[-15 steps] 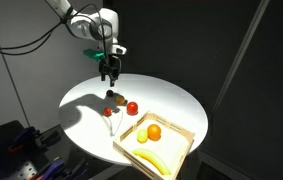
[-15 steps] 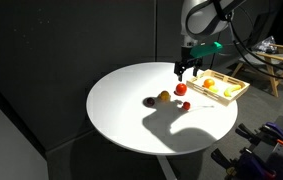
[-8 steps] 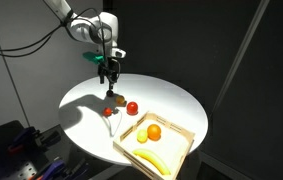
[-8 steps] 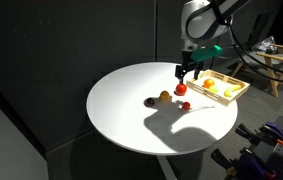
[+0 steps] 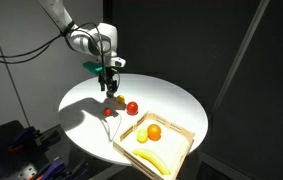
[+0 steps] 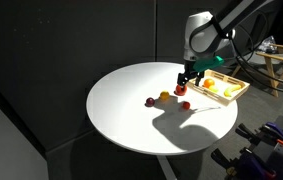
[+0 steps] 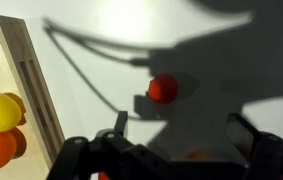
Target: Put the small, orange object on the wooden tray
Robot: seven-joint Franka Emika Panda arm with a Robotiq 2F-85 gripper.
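1. small, orange object [image 5: 109, 112]: tiny round ball, reddish-orange, plain smooth surface.
2. It sits loose on the white round table [image 5: 171, 100], in the middle area, well in from every edge. It is off the tray, on the bare top.
3. In the wrist view the ball [image 7: 162, 88] sits mid-frame, in dark shadow, with the tray rim off to its left and clear table between them.
4. wooden tray [image 5: 176, 129]: pale light wood, square, low raised rim, lying flat.
5. The tray sits at the table's edge, turned at an angle so one corner points toward the table's middle.
6. Ball and tray are near each other but not touching.
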